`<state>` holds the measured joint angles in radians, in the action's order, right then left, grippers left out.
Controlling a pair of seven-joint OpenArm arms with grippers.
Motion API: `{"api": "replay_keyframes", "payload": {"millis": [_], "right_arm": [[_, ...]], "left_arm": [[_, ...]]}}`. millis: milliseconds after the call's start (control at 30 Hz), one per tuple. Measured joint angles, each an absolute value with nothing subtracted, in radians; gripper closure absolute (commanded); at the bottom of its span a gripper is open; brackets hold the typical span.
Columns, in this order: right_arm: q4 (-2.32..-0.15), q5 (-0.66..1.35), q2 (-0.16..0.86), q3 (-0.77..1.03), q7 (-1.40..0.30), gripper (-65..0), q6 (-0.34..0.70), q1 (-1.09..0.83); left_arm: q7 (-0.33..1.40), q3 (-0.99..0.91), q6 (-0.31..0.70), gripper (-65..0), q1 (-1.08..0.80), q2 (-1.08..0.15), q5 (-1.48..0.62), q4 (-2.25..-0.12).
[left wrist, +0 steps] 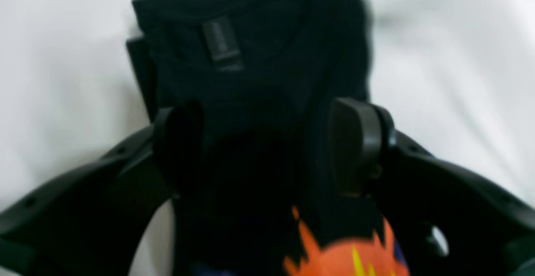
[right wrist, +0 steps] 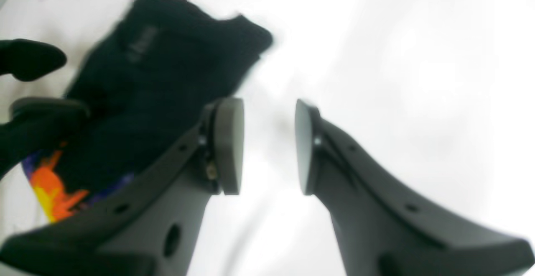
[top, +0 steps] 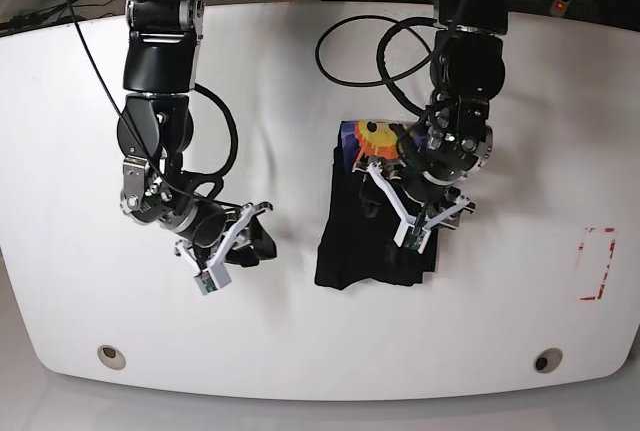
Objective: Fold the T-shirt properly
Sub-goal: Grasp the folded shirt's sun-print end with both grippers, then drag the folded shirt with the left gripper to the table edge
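Straddling T-shirt [left wrist: 259, 71], parted left end effector [left wrist: 267, 146]

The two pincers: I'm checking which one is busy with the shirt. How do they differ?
The left pincer stands over the folded T-shirt, its jaws spread wide astride the cloth. The right pincer is over bare white table beside the shirt, its gap narrower and empty. Both are open and grip nothing.
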<state>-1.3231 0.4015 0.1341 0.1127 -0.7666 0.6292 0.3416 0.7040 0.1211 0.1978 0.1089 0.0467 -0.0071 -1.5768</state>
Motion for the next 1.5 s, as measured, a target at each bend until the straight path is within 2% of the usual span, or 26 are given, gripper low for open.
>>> {"api": "replay_keyframes", "payload": {"millis": [167,333,500,600,733,967,1067,1300,1500], "right_arm": [[-1.323,0.400,0.148,0.121,-0.769,-18.9,0.631,0.312],[-1.324,0.401,0.149,0.123,-0.768,-18.9,0.632,0.291],[-1.330,0.403,0.147,0.152,-0.770,-18.9,0.632,0.284],[-1.363,0.399,0.149,0.160,-0.781,-18.9,0.629,0.284],[-1.398,0.402,0.149,0.160,-0.818,-18.9,0.632,0.288],[-1.446,0.402,0.147,0.157,-0.822,-18.9,0.632,0.276],[-1.447,0.400,0.147,0.157,-0.822,-18.9,0.633,0.257],[-1.488,0.403,0.144,0.156,-0.819,-18.9,0.633,0.204],[-1.513,0.403,0.144,0.155,-0.821,-18.9,0.633,0.163]], "left_arm": [[0.579,0.147,0.130,-44.6,0.112,0.049,0.000,-1.428],[0.464,0.147,0.130,-44.3,0.120,0.032,-0.017,-1.289],[0.410,0.142,0.169,-44.4,0.113,-0.048,-0.061,-1.240],[0.388,0.060,0.218,-44.4,0.086,-0.109,-0.094,-1.240],[0.384,-0.081,0.340,-44.0,0.039,-0.247,-0.143,-1.235],[0.370,-0.213,0.397,-44.0,-0.027,-0.462,-0.164,-1.164],[0.336,-0.239,0.459,-44.0,-0.033,-0.540,-0.192,-1.082],[0.273,-0.339,0.544,-44.0,-0.080,-0.688,-0.150,-0.933],[0.330,-0.376,0.588,-43.9,-0.089,-0.745,-0.098,-0.912]]}}
